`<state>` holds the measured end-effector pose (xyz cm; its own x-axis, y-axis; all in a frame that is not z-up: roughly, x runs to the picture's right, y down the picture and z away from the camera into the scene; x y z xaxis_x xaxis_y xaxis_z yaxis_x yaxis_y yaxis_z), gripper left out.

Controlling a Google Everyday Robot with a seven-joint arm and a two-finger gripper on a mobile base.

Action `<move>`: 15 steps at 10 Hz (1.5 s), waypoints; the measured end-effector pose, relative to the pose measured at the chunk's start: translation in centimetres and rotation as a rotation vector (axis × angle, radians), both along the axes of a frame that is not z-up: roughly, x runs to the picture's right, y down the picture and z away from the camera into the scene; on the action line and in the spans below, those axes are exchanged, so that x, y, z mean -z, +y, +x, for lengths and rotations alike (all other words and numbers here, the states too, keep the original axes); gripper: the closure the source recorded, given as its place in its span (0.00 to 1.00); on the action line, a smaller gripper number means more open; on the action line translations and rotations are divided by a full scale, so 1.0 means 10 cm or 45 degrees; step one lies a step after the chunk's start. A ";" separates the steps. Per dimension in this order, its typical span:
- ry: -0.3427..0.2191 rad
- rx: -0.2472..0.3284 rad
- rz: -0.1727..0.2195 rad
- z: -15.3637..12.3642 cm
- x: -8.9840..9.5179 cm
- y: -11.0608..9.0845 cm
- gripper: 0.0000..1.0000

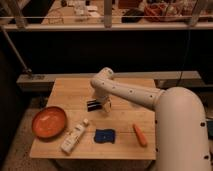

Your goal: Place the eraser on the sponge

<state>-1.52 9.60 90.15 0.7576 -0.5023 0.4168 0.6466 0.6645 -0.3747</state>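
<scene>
Camera view shows my gripper (102, 104) low over the middle of the wooden table (130, 87), with its jaws standing wide. The black eraser (92, 105) lies on the table just beside my gripper, on the side of the left edge; I cannot tell if they touch. The dark-blue sponge (104, 135) lies apart from it, near the front edge. An orange bowl (49, 122) sits by the front left corner, a white bottle (74, 138) between bowl and sponge, and an orange carrot-shaped stick (140, 134) right of the sponge.
</scene>
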 end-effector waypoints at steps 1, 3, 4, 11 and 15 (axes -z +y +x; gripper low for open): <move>-0.002 -0.002 -0.005 -0.02 -0.03 0.02 0.20; -0.013 0.002 -0.008 -0.08 -0.07 0.05 0.20; -0.014 -0.002 -0.010 -0.08 -0.09 0.06 0.20; -0.032 -0.014 -0.018 -0.17 -0.19 0.12 0.41; -0.026 -0.023 -0.024 -0.19 -0.22 0.18 0.82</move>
